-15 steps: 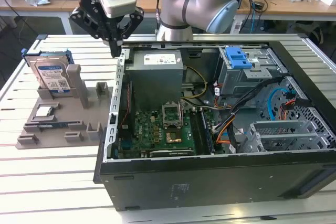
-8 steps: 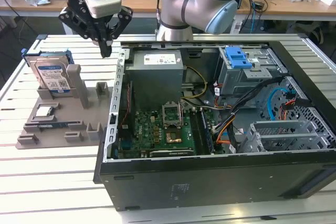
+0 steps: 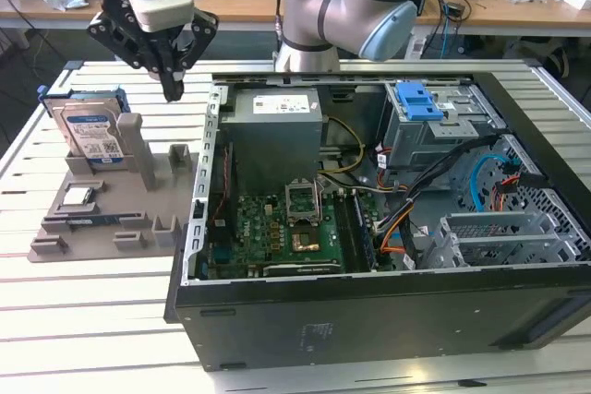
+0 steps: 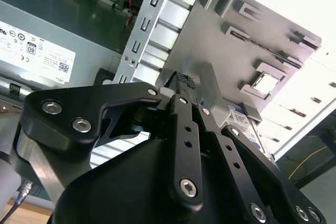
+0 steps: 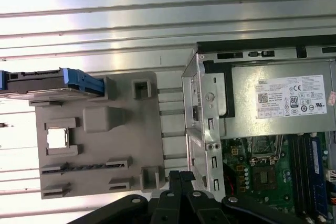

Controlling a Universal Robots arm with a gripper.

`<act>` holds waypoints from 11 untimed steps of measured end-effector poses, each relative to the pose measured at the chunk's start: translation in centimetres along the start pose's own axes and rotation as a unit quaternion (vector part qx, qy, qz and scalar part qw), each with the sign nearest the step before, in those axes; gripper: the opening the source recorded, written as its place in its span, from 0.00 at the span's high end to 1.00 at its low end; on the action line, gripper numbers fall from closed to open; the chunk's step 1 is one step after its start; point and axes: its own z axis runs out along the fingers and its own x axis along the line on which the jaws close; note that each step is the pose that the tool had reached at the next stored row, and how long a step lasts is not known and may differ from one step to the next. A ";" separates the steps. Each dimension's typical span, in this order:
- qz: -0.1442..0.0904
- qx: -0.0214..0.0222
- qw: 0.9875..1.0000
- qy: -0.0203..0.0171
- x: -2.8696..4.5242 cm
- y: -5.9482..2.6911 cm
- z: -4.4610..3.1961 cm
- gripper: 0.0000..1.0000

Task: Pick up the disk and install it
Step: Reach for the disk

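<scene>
Gripper (image 3: 173,91) hovers near the upright disk (image 3: 90,131), fingers clenched empty; a clean grasp likely needs them spread and centred.

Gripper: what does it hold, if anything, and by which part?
Nothing. The gripper hangs shut and empty; the disk stands apart in the grey holder.

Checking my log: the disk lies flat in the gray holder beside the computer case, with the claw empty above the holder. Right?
Not flat: the exterior view shows the disk standing upright on edge in the gray holder beside the computer case, with the claw empty above the holder.
</scene>
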 end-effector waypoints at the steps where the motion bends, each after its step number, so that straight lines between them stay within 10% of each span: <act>1: 0.000 0.000 1.000 0.000 0.48 -0.04 -0.02 0.90; 11: 0.000 0.000 1.000 0.000 4.05 -0.30 -0.11 0.90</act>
